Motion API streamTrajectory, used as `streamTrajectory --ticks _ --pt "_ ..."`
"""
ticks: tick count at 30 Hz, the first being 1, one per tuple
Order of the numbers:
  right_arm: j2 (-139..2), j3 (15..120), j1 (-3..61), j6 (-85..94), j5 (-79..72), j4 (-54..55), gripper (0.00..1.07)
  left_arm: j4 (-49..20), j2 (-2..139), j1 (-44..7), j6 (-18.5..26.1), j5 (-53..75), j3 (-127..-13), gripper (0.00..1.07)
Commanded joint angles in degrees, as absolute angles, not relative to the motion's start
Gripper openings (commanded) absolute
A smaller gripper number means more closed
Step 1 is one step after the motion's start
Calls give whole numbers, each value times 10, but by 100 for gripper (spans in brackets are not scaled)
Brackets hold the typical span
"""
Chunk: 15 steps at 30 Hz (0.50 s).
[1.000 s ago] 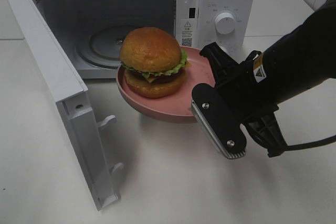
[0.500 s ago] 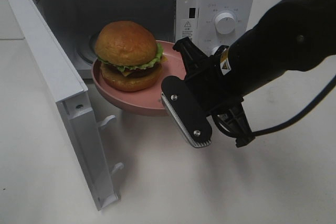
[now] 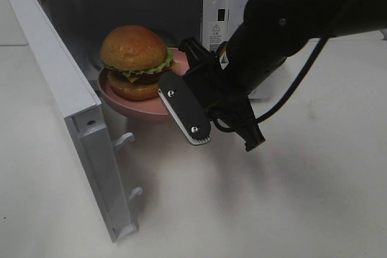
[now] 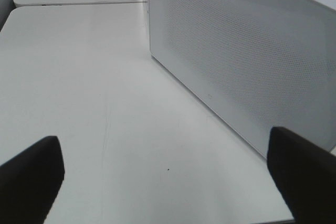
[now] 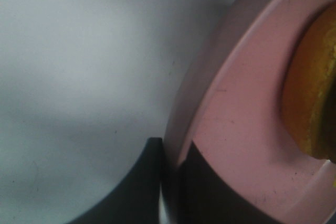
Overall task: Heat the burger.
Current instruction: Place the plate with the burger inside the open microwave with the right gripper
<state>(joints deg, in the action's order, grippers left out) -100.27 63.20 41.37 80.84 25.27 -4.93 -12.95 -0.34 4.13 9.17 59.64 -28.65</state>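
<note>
The burger [image 3: 133, 58], with its golden bun and green lettuce, sits on a round pink plate [image 3: 136, 108] held at the mouth of the open microwave [image 3: 121, 16]. My right gripper [image 3: 179, 74] is shut on the plate's near-right rim, one finger above it and one below. The right wrist view shows the pink plate [image 5: 236, 129] rim clamped by my right gripper [image 5: 170, 182], with the burger [image 5: 315, 93] bun at the edge. My left gripper [image 4: 168, 182] is open and holds nothing. It hangs over the table beside the microwave [image 4: 252, 51] wall and is out of the high view.
The microwave door [image 3: 60, 101] stands swung out to the left, its latch hooks [image 3: 124, 139] sticking out. My right arm [image 3: 290, 22] covers the control panel. The glass turntable [image 3: 97, 58] lies inside the cavity. White table [image 3: 242, 209] spreads in front.
My right gripper has carried the plate and burger to the left and back, from in front of the microwave up to its opening. The left gripper has stayed open.
</note>
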Motion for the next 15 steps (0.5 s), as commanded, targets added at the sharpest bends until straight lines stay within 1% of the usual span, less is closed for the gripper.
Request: streamTrajectory --ticks 1,8,15 --pt "-1020 676 415 786 237 -57 0 -132 -14 41 90 595 -285 100" --pt "-1055 727 414 774 264 -61 0 -132 -14 41 90 595 -285 100" --pt "-1095 787 414 720 284 -89 0 -132 -14 41 90 595 -285 100"
